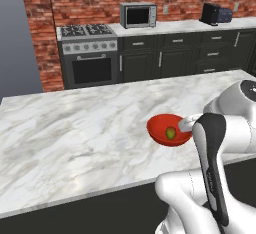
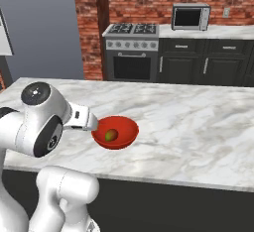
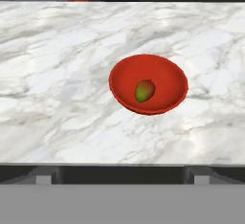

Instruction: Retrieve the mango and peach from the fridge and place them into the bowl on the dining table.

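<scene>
The glossy red bowl (image 1: 156, 122) (image 2: 125, 122) (image 3: 123, 70) stands on the white marble dining table (image 1: 75, 128) (image 2: 198, 122) (image 3: 57, 74), near its front edge. The mango (image 1: 171, 133) (image 2: 111, 135) (image 3: 144, 90), yellow-green with a red blush, lies inside the bowl. My gripper (image 3: 122, 177) is open and holds nothing. It hovers just off the table's near edge, pulled back from the bowl, with its fingertips (image 3: 44, 178) spread wide. The peach and the fridge are out of view.
Behind the table runs a dark cabinet row with a marble counter (image 1: 190, 25), a stove (image 1: 89, 53), a microwave (image 1: 138, 14) and a toaster (image 1: 216, 14). A brick wall (image 1: 40, 38) stands at the left. My own white arm (image 1: 220, 143) crowds the table's front edge beside the bowl.
</scene>
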Tool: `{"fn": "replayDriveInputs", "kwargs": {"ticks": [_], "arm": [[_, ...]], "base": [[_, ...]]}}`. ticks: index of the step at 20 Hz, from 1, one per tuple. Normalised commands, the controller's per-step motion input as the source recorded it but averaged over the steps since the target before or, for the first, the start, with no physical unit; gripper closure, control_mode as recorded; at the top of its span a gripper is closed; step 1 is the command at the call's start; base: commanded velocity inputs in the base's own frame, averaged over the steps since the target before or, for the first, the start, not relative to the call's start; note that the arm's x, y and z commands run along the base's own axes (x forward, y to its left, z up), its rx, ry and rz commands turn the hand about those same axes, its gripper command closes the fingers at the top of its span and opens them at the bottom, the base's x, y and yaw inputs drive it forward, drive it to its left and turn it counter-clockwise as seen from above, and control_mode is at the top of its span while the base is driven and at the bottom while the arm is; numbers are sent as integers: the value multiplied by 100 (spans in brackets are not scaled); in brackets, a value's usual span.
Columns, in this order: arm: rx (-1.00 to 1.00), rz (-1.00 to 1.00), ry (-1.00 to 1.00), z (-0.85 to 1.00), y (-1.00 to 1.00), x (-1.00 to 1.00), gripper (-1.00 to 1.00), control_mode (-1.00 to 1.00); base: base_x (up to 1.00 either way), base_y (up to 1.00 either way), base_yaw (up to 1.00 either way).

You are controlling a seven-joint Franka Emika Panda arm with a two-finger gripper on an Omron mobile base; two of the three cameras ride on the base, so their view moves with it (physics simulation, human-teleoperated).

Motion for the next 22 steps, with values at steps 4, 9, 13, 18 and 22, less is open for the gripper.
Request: {"fn": "replayDriveInputs", "kwargs": {"ticks": [4, 9, 13, 18, 22], "arm": [[-8, 6, -4, 29, 14, -44, -100, -100], [-4, 4, -1, 13, 3, -33, -100, -100], [-1, 4, -2, 0, 0, -18, -100, -100], [0, 0, 0, 0, 0, 0, -100, 100], [0, 0, 0, 0, 0, 0, -100, 100]], "base": [[0, 0, 0], [0, 0, 0], [0, 0, 0], [-14, 1, 1], [-78, 17, 14]]}}
